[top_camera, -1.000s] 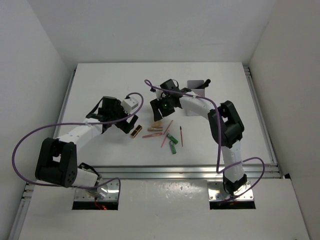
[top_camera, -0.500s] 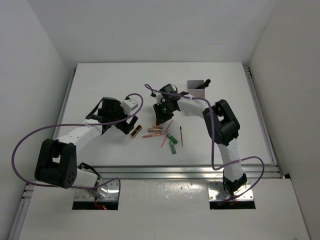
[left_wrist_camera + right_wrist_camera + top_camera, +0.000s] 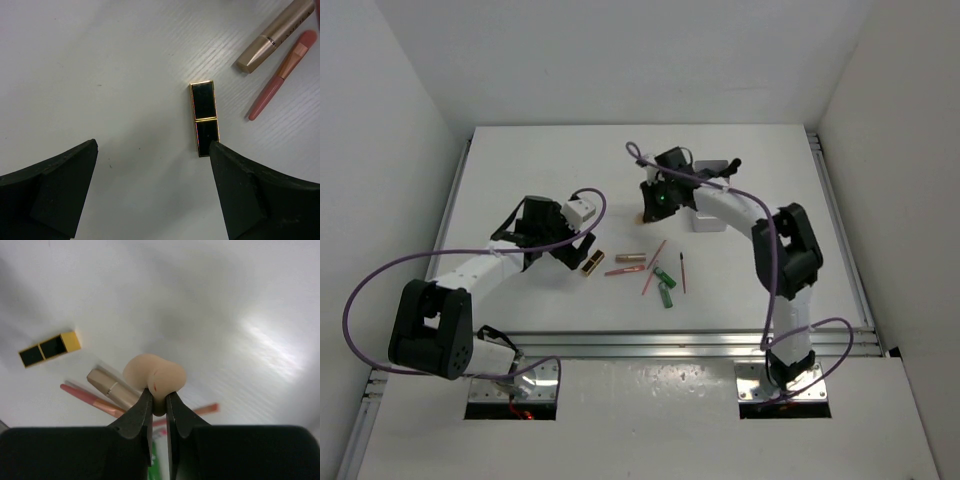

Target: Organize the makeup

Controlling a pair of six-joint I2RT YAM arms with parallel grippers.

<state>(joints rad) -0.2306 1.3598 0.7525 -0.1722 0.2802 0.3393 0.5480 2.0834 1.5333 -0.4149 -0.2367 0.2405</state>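
Right tool [image 3: 159, 402]: pressed together on the narrow end of a beige sponge [image 3: 154, 376]. The rounded bulk bulges past the fingertips. The sponge hangs above the desk [image 3: 520, 170], beyond the lipstick [image 3: 204, 119] and to its right in the overhead view.

- Sponge, judged: very light, soft and springy. The foam dents where the fingers bite. A pinch this close to the end could let it squirt free on a sharp swing, so carry it gently. If you regrasp, take it across the thick middle.
- A small red mark shows on the foam beside the fingers; I cannot tell what it is.

Left tool [image 3: 152, 147]: spread wide and low over the lipstick. The case lies flat, nearer one finger than the other rather than centred between them. It does not touch that finger.

- Lipstick, judged: a stiff, glossy, square-sided case with a seam near mid-length. Likely slick. Close on the two long flat sides near the seam, after you centre over it.
- Copper tube [image 3: 275, 35] and pink brush [image 3: 280, 75] lie just past the lipstick on its right side, apart from it. The tube is round and may roll, and the brush is thin and lies low on the desk.
- Green bottle [image 3: 665, 292] lies further right of the lipstick, among the thin pencils.
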